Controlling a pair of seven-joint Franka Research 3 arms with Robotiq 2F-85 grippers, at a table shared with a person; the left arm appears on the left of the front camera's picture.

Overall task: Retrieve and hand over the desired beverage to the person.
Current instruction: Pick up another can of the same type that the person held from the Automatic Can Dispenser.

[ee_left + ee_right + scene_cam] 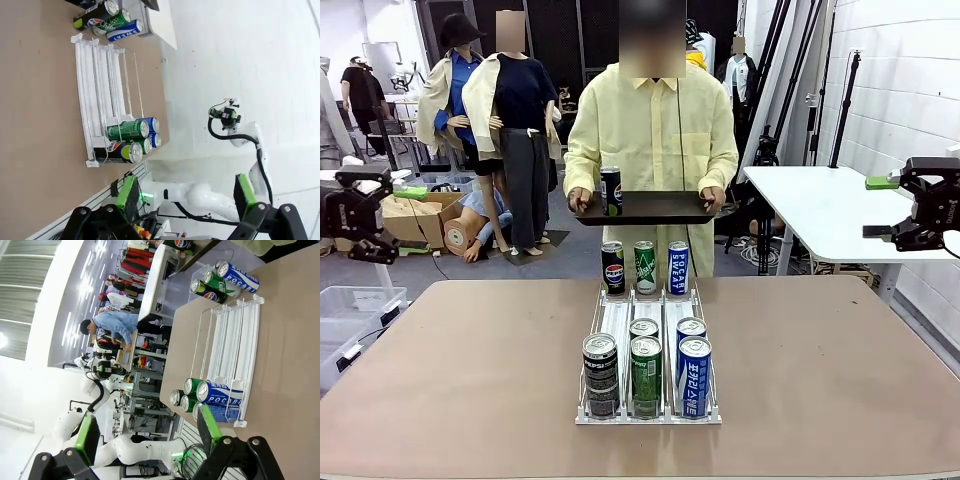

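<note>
My left gripper (408, 220) hangs in the air at nine o'clock of the front view, off the side of the brown table (840, 370). Its jaws are spread as wide as they go, with nothing between them. Looking down my left wrist, the green pads (127, 192) stand far apart and bare. My right gripper (877, 208) hangs at three o'clock, in front of a white side table (810, 200). It is equally wide open and has hold of nothing.

The drinks are at the middle of the brown table, well apart from both my grippers. A white rack (620, 320) with three lanes holds five cans. At its near end a black Pepsi can (601, 375), a green can (646, 375) and a blue can (694, 375) stand side by side. A second green can (643, 330) and a second blue can (691, 328) stand just behind them. At twelve o'clock from the rack, just past its far end, three more stand upright in a row: a far black can (612, 267), a far green can (645, 267) and a far blue can (678, 267).

The person (650, 130) stands at twelve o'clock across the table, holding a black tray (660, 210) level with both hands (713, 198). One dark tray can (611, 190) stands upright toward the tray's nine o'clock end.

From my left wrist the rack lies left of centre; from my right wrist, right of centre.
</note>
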